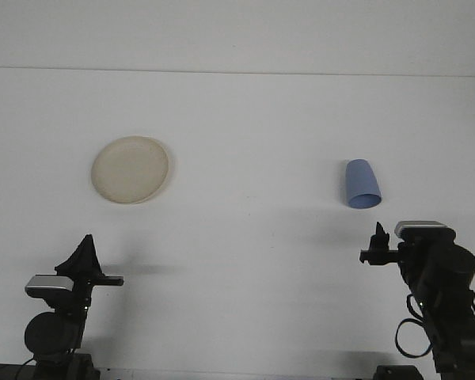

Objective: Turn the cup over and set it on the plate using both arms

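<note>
Front view: a blue cup (362, 184) is being seen lying on its side on the white table (245, 237), just ahead of the right gripper (377, 245) and slightly to its left, not touching. The right gripper is open. A cream plate (131, 169) is being seen well ahead of the left gripper (91, 265), slightly to its right, apart from it. The left gripper is closed. Nothing is being held.

On the table (245, 119), the plate (131, 169) lies left and the cup (362, 184) well apart to the right.
</note>
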Tool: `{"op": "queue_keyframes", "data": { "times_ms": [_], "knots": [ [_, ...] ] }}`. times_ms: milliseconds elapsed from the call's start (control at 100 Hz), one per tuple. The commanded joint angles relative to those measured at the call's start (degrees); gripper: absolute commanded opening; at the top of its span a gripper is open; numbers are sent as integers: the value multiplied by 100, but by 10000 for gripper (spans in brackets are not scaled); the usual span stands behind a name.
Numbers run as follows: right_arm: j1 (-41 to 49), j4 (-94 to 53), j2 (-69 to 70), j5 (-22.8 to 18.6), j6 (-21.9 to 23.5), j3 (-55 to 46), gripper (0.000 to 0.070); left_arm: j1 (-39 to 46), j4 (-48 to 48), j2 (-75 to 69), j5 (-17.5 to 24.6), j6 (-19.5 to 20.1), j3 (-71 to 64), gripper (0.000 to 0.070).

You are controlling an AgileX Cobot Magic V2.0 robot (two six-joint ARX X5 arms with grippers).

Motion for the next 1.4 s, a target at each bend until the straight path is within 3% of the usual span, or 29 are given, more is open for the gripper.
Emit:
{"op": "queue_keyframes", "data": {
  "times_ms": [0,290,420,690,1390],
  "knots": [
    [-35,420,289,-4,-162,61,464,-11,79,-11,-7,-15,-109,11],
    [-273,1851,1410,-61,-243,-251,465,-11,79,-11,-9,-15,-109,11],
    [-372,2804,1720,-271,-258,-898,464,-11,79,-11,-9,-15,-109,11],
    [-514,4518,2131,-269,-302,-1980,464,-11,79,-11,-7,-15,-109,11],
    [-968,6800,4645,-935,-413,-1596,464,-11,79,-11,-7,-15,-109,11]
  ]
}}
